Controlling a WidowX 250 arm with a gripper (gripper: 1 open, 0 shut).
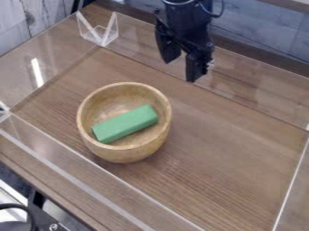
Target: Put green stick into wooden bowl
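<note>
The green stick (126, 124) lies flat inside the wooden bowl (108, 149), slanting from lower left to upper right across its floor. The bowl rests on the brown wooden tabletop, left of centre. My black gripper (183, 61) hangs above the table at the upper middle, pointing down, well up and to the right of the bowl. Its fingers stand apart, open, with nothing between them.
Clear acrylic walls (36, 144) fence the table on all sides. A clear plastic bracket (97, 30) stands at the back left corner. Bare wooden table surface (229, 153) stretches right of the bowl.
</note>
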